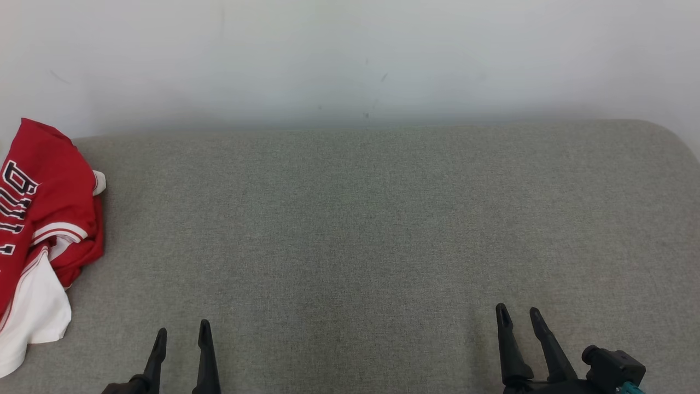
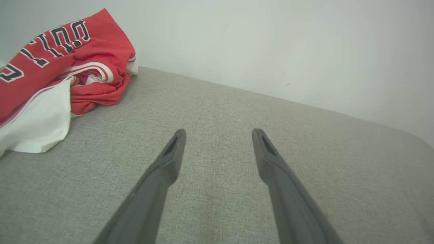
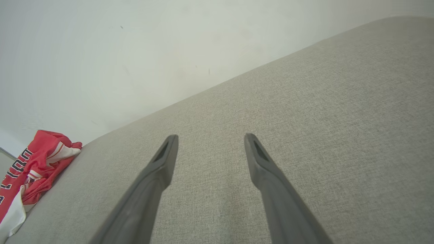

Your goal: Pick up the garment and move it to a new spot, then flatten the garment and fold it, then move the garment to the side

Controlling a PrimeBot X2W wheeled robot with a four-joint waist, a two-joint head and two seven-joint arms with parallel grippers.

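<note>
Head view shows the red and white garment (image 1: 49, 208) in a messy heap at the far left of the grey cloth tabletop (image 1: 350, 219). The left tool (image 1: 183, 329) and right tool (image 1: 518, 311) sit near the front, both wide open, holding nothing, not touching it.

The right tool (image 3: 210, 137) hangs over a grey woven-fabric surface (image 3: 322, 118). Its two long dark fingers (image 3: 159, 169) are spread well apart with nothing between them, only bare cloth showing in the gap. The tips point toward the surface's back edge, where it meets a pale, lightly scuffed wall (image 3: 135, 51). A crumpled red and white garment with black-and-white lettering (image 3: 37, 162) lies in the surface's far left corner by that wall, well apart from the tool.
</note>
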